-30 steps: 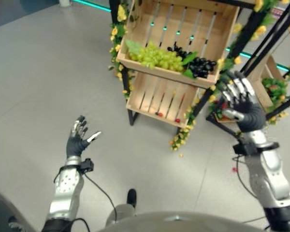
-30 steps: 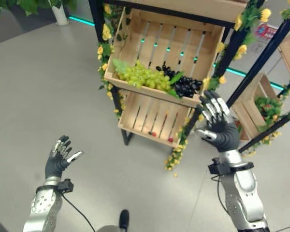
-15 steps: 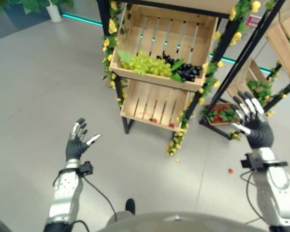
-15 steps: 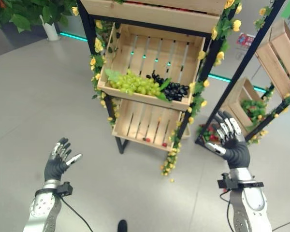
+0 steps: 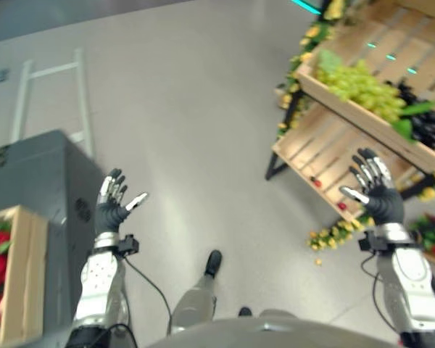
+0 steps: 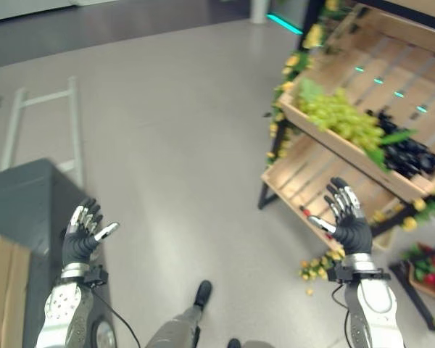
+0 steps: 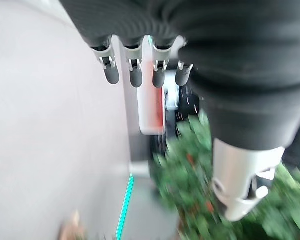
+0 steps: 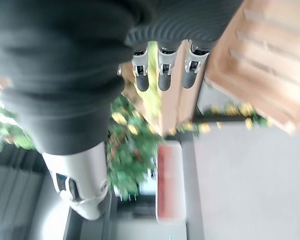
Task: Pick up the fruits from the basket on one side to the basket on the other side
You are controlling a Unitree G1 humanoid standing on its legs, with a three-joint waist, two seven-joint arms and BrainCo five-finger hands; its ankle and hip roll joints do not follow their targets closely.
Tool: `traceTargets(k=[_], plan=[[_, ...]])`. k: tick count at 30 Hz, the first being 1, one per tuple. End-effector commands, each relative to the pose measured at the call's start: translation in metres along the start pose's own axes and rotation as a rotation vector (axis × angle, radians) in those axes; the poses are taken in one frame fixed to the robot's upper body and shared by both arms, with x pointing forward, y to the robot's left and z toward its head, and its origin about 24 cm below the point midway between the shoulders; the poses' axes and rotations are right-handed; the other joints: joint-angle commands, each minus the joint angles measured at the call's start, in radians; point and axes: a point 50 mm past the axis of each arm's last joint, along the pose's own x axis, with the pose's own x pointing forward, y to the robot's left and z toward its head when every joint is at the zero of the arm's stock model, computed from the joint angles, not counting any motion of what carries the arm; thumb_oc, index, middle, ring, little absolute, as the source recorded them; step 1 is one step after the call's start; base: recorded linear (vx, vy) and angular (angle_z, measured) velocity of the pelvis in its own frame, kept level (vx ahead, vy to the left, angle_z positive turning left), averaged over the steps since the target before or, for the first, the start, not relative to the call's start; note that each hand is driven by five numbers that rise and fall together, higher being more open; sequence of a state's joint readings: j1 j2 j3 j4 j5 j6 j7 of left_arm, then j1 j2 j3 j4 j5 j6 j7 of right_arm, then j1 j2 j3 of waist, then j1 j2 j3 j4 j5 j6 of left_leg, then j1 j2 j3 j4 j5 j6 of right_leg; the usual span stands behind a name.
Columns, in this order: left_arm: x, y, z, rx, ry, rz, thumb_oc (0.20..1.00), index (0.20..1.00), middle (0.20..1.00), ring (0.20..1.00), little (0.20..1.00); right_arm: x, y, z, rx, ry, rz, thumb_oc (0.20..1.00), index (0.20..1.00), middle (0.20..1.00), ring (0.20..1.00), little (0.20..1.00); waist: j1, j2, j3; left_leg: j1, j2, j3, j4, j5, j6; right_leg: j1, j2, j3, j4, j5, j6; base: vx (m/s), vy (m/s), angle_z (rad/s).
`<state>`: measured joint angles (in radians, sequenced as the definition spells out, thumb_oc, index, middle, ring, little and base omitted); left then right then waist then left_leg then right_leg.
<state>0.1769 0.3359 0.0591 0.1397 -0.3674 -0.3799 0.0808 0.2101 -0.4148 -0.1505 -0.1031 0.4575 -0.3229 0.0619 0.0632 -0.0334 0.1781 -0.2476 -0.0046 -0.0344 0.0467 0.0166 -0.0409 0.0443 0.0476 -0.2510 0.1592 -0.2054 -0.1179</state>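
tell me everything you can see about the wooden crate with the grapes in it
The wooden crate is pale slatted wood, open-topped and tilted toward the robot on a dark-framed rack trimmed with yellow flowers. Light shows through the gaps between its back slats. Green grapes are heaped along its low front edge, with black grapes beside them and green leaves between and around. A second slatted crate sits on the shelf below. Neither hand touches it; the open right hand is raised in front of the lower shelf.

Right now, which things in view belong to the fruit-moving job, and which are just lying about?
Job:
green grapes
dark grapes
upper crate
crate at the left
left robot hand, open
right robot hand, open

Lying about:
yellow flowers
white ladder
grey cabinet
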Motion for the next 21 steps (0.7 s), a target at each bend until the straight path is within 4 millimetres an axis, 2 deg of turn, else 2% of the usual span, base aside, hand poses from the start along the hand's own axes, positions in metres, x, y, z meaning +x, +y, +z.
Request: traceTargets(k=[1, 3, 4, 5, 8, 9, 12, 13, 15, 16, 18, 19, 21], plan=[[0.02, -0.003, 0.04, 0.004, -0.208, -0.053, 1.0, 1.0, 1.0, 1.0, 1.0, 0.012, 0.0, 0.033, -0.076, -0.187, -0.002, 1.0, 1.0, 1.0, 1.0, 1.0, -0.025, -0.018, 0.003, 0.012, 0.084, 0.053, 0.094, 0.046, -0.036, -0.013, -0.063, -0.001, -0.056, 0.039, 0.172, -0.24, -0.105, 0.79], [0.021, -0.001, 0.047, 0.0, -0.241, -0.054, 1.0, 1.0, 1.0, 1.0, 1.0, 0.013, 0.0, 0.033, -0.078, -0.186, 0.007, 1.0, 1.0, 1.0, 1.0, 1.0, -0.028, -0.032, -0.003, 0.028, 0.082, 0.115, 0.189, -0.028, -0.025, -0.019, -0.085, -0.061, -0.069, 0.047, 0.166, -0.19, -0.078, 0.81], [0.021, -0.001, 0.047, 0.0, -0.241, -0.054, 1.0, 1.0, 1.0, 1.0, 1.0, 0.013, 0.0, 0.033, -0.078, -0.186, 0.007, 1.0, 1.0, 1.0, 1.0, 1.0, -0.029, -0.031, -0.004, 0.025, 0.082, 0.114, 0.19, -0.028, -0.025, -0.02, -0.085, -0.062, -0.069, 0.047, 0.166, -0.13, -0.066, 1.39], [0.021, 0.0, 0.054, -0.013, -0.273, -0.053, 1.0, 1.0, 1.0, 1.0, 1.0, 0.011, 0.001, 0.033, -0.066, -0.186, 0.009, 1.0, 1.0, 1.0, 1.0, 1.0, -0.036, -0.036, -0.012, 0.065, 0.092, 0.173, 0.226, -0.079, -0.021, -0.017, -0.094, -0.115, -0.07, 0.041, 0.159, -0.1, -0.05, 1.22], [0.025, -0.003, 0.062, -0.028, -0.315, -0.048, 1.0, 1.0, 1.0, 1.0, 1.0, 0.011, 0.004, 0.034, -0.049, -0.198, 0.014, 1.0, 1.0, 1.0, 1.0, 1.0, -0.06, -0.029, -0.033, 0.149, 0.124, 0.287, 0.24, -0.149, -0.03, -0.007, -0.104, -0.203, -0.074, 0.029, 0.158, -0.02, -0.025, 1.07], [0.028, -0.007, 0.067, -0.043, -0.337, -0.058, 1.0, 1.0, 1.0, 1.0, 1.0, 0.012, 0.004, 0.036, -0.049, -0.215, 0.012, 1.0, 1.0, 1.0, 1.0, 1.0, -0.079, -0.028, -0.04, 0.172, 0.15, 0.376, 0.249, -0.151, -0.031, -0.008, -0.113, -0.259, -0.08, 0.042, 0.156, -0.11, 0.053, 1.39], [0.035, -0.018, 0.076, -0.066, -0.38, -0.09, 1.0, 1.0, 1.0, 1.0, 1.0, 0.017, 0.007, 0.041, -0.045, -0.25, 0.006, 1.0, 1.0, 1.0, 1.0, 1.0, -0.118, -0.017, -0.056, 0.212, 0.192, 0.53, 0.242, -0.174, -0.038, -0.018, -0.143, -0.359, -0.104, 0.077, 0.158, -0.13, 0.125, 1.7], [0.035, -0.019, 0.077, -0.069, -0.388, -0.093, 1.0, 1.0, 1.0, 1.0, 1.0, 0.019, 0.009, 0.041, -0.035, -0.258, 0.006, 1.0, 1.0, 1.0, 1.0, 1.0, -0.123, -0.007, -0.061, 0.226, 0.182, 0.542, 0.212, -0.177, -0.04, -0.021, -0.151, -0.387, -0.111, 0.091, 0.16, -0.09, 0.202, 1.27], [0.034, -0.018, 0.08, -0.036, -0.4, -0.092, 1.0, 1.0, 1.0, 1.0, 1.0, 0.02, 0.013, 0.041, -0.037, -0.259, 0.022, 1.0, 1.0, 1.0, 1.0, 1.0, -0.12, 0.005, -0.065, 0.231, 0.167, 0.543, 0.132, -0.148, -0.036, -0.023, -0.164, -0.418, -0.115, 0.122, 0.175, -0.06, 0.212, 1.36], [0.032, -0.016, 0.081, -0.023, -0.404, -0.087, 1.0, 1.0, 1.0, 1.0, 1.0, 0.022, 0.016, 0.04, -0.045, -0.257, 0.036, 1.0, 1.0, 1.0, 1.0, 1.0, -0.11, 0.007, -0.068, 0.233, 0.151, 0.523, 0.101, -0.142, -0.031, -0.022, -0.171, -0.43, -0.112, 0.134, 0.18, -0.01, 0.227, 1.49], [0.027, -0.006, 0.081, 0.021, -0.402, -0.058, 1.0, 1.0, 1.0, 1.0, 1.0, 0.025, 0.024, 0.037, -0.061, -0.237, 0.074, 1.0, 1.0, 1.0, 1.0, 1.0, -0.06, 0.006, -0.069, 0.245, 0.096, 0.462, 0.047, -0.143, -0.002, -0.019, -0.199, -0.449, -0.088, 0.152, 0.194, 0.05, 0.322, 1.11], [0.026, -0.006, 0.081, 0.022, -0.402, -0.056, 1.0, 1.0, 1.0, 1.0, 1.0, 0.025, 0.024, 0.036, -0.06, -0.237, 0.075, 1.0, 1.0, 1.0, 1.0, 1.0, -0.063, 0.005, -0.069, 0.248, 0.092, 0.46, 0.041, -0.142, 0.001, -0.019, -0.203, -0.45, -0.083, 0.151, 0.197, 0.04, 0.303, 0.79], [0.024, 0.0, 0.08, 0.02, -0.394, -0.022, 1.0, 1.0, 1.0, 1.0, 1.0, 0.028, 0.032, 0.035, -0.052, -0.233, 0.106, 1.0, 1.0, 1.0, 1.0, 1.0, -0.021, 0.013, -0.06, 0.255, 0.06, 0.428, 0.021, -0.146, 0.027, -0.034, -0.248, -0.477, 0.0, 0.16, 0.215, 0.07, 0.299, 0.6]])
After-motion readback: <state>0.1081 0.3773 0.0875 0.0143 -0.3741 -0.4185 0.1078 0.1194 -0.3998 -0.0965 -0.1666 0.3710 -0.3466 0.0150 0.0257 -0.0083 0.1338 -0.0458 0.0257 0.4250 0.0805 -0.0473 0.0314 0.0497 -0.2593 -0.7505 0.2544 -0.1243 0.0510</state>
